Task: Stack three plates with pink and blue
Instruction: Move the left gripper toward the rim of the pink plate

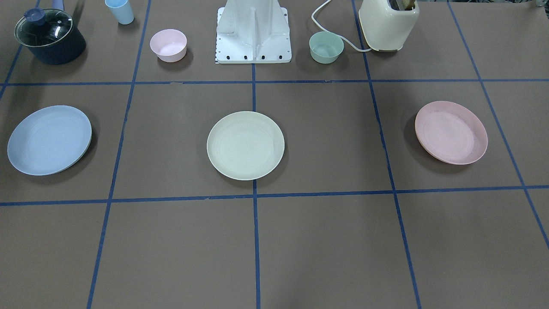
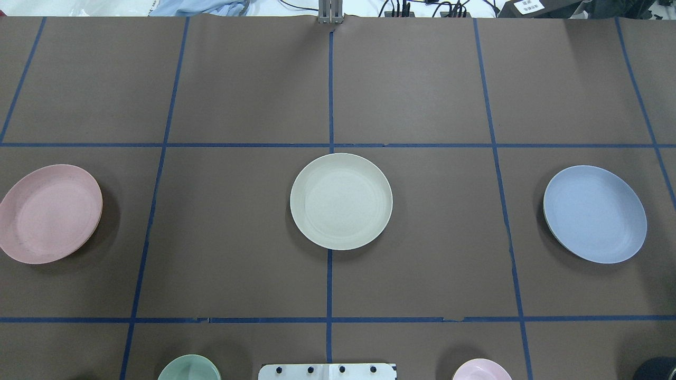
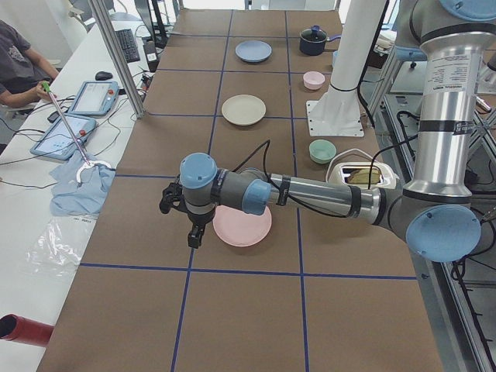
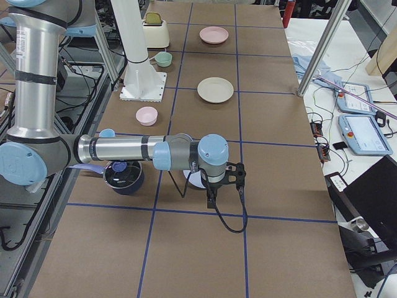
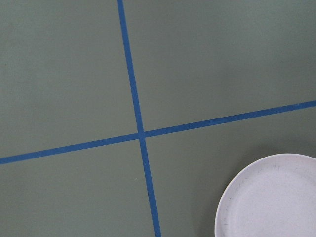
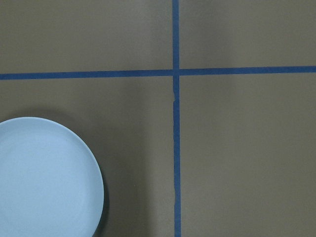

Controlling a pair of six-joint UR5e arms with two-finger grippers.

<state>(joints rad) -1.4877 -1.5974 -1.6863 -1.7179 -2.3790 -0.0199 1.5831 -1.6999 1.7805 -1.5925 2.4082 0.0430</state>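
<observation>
- Exterior left view: your left gripper (image 3: pixel 190 232) hovers just beside the pink plate (image 3: pixel 242 226), which lies robot-ward of it; you cannot tell the finger spread
- Mid-table, the cream-green plate (image 3: pixel 243 109) sits well apart, with nothing between
- Far end: the right gripper (image 4: pixel 226 191) is beside the blue plate (image 3: pixel 253 51), fingers equally unreadable, with the pot (image 4: pixel 123 177) near
</observation>
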